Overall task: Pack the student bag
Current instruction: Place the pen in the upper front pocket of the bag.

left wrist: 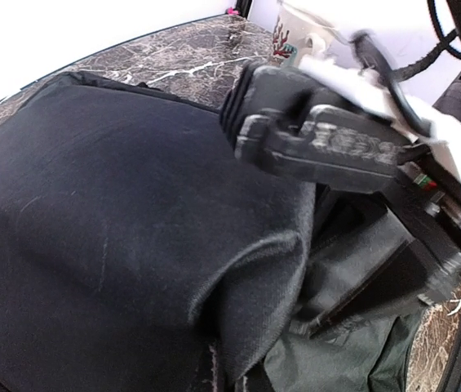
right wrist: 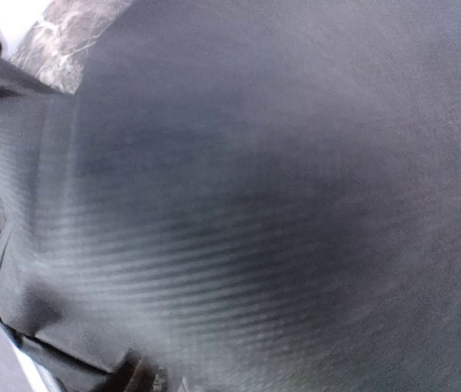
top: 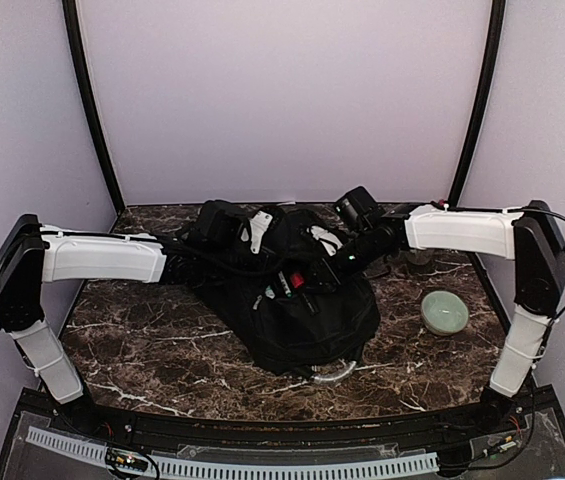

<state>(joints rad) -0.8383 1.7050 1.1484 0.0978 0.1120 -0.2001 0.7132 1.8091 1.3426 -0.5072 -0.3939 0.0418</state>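
The student bag [top: 307,315] is a black fabric backpack slumped in the middle of the marble table. My left gripper [top: 230,240] is at the bag's back left. Its fingers are hidden in the left wrist view, where a raised fold of the bag's cloth [left wrist: 275,269] runs down to the bottom edge, so it seems pinched. My right gripper [top: 300,282] reaches in from the right over the bag's top. Its black body [left wrist: 320,143] shows above the dark lining [left wrist: 352,343]. The right wrist view is filled with blurred bag cloth [right wrist: 279,204], and those fingers are hidden.
A pale green bowl [top: 445,312] sits on the table [top: 152,350] to the right of the bag. A white mug with a red pattern [left wrist: 295,28] stands behind the right arm. A pale curved piece [top: 334,373] pokes out under the bag's front edge.
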